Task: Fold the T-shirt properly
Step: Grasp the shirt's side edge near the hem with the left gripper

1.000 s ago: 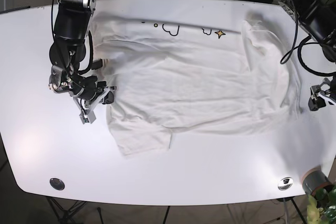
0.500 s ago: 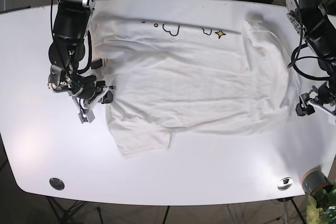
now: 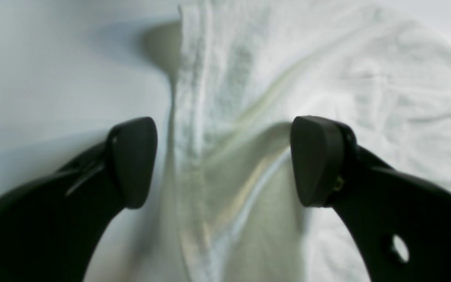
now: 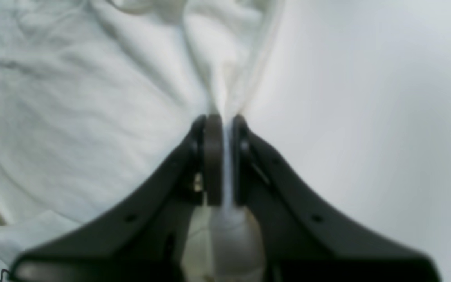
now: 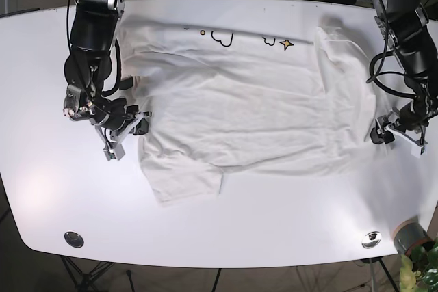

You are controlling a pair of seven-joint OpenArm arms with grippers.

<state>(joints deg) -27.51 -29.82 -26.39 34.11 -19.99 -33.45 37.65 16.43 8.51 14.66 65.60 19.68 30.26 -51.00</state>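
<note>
Right gripper (image 5: 123,135): fingers clamped on the T-shirt's side edge well in from the tabletop's left edge. White T-shirt (image 5: 253,111): spread across the white tabletop (image 5: 274,223); thin, limp, light, creasing easily; best held at hems or corners. Left gripper (image 3: 223,160): fingers apart, straddling the opposite hem.

You look straight down from overhead on the whole white table (image 5: 274,223). Each wrist camera peers close along its own fingers, and both share with the overhead view one edge of the T-shirt (image 5: 260,100).
</note>
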